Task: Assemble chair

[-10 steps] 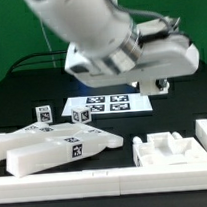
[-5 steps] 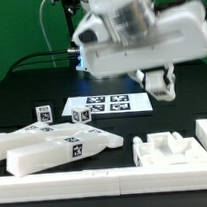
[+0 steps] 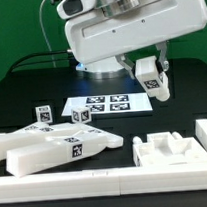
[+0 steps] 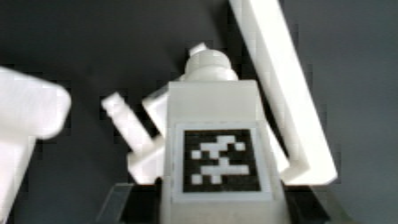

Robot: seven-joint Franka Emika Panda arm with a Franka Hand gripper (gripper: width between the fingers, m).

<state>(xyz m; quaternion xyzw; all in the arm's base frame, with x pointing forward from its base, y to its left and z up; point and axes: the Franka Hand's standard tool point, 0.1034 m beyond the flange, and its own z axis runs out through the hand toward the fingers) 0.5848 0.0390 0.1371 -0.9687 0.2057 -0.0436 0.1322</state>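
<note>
Transport step, I'd say: tool (image 3: pixel 154 72) clenched on a tagged white chair part (image 3: pixel 150 85), aloft over the worktop (image 3: pixel 12 113) beyond the marker board (image 3: pixel 117 103). Next: carry to the slotted panel (image 3: pixel 173 147) at the front edge, align and insert.

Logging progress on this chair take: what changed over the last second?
The arm's wrist swung round and rose, squaring up the claw; it kept its grip on the small matte white tagged plastic chair part, held up near the marker board, at its exterior-view right end. Nothing taken or released. The long white tapered legs, small white tagged blocks and white slotted panel stayed put.
</note>
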